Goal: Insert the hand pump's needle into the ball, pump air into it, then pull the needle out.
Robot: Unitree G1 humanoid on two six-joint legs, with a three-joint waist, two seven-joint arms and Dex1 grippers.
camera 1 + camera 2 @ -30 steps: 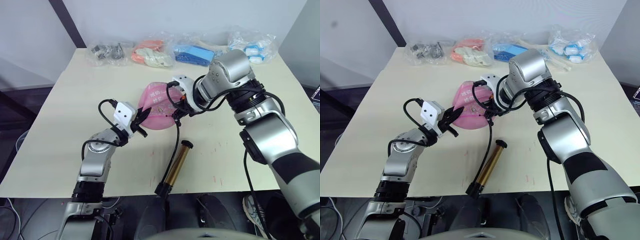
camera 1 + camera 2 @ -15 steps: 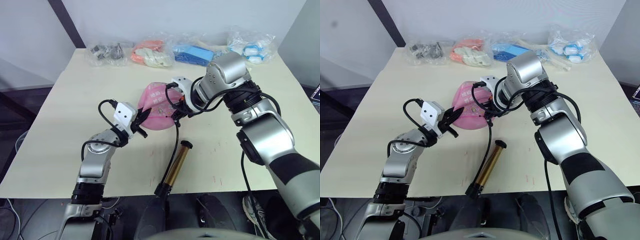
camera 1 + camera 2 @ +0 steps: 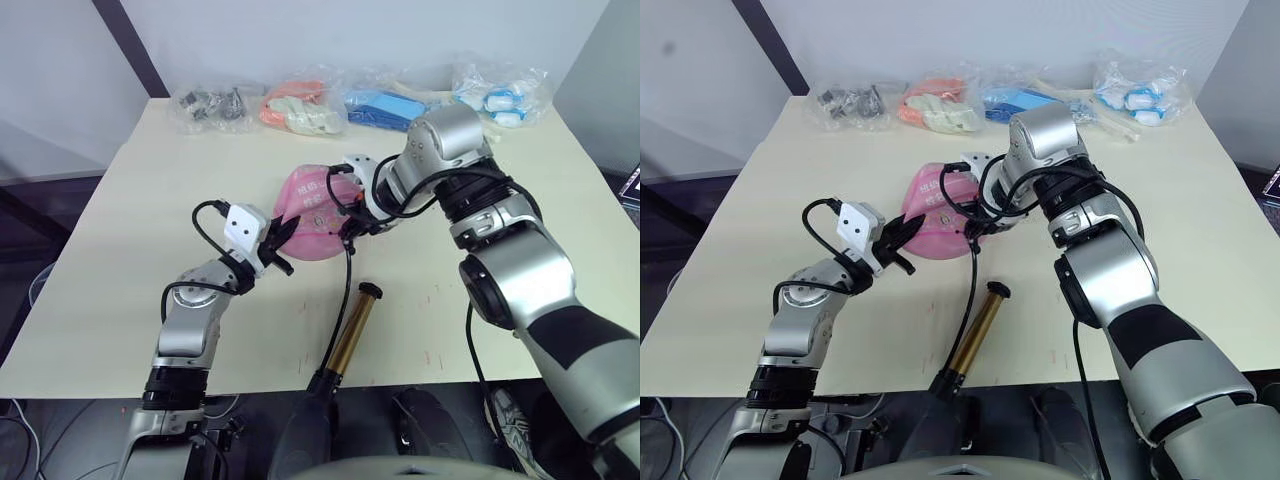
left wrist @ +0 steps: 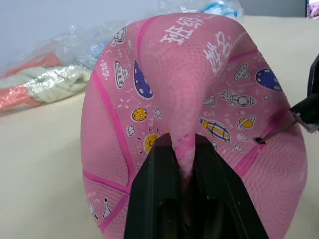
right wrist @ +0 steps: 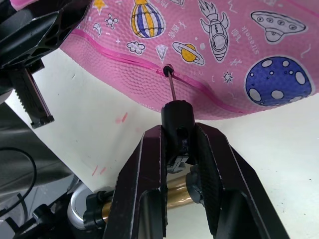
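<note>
Evidently the first step is at its very end: the needle is seen with its tip at or just inside the black valve dot of the ball; depth of entry cannot be told. The hose end fitting is clamped between the closed jaws of the right gripper. A fold of the ball's slack skin is pinched by the shut jaws of the left gripper, so the saggy pink dome is steadied near the middle of the worktop.

Pumping is judged not begun. The hand pump lies untouched at the near worktop edge, its handle end pointing inward, joined to the needle by the thin black hose. Pumping and needle withdrawal remain.

Clear bags of assorted items are lined along the far edge, well apart from the work. Both grippers are occupied, so freeing one for the pump handle is judged the main obstacle.
</note>
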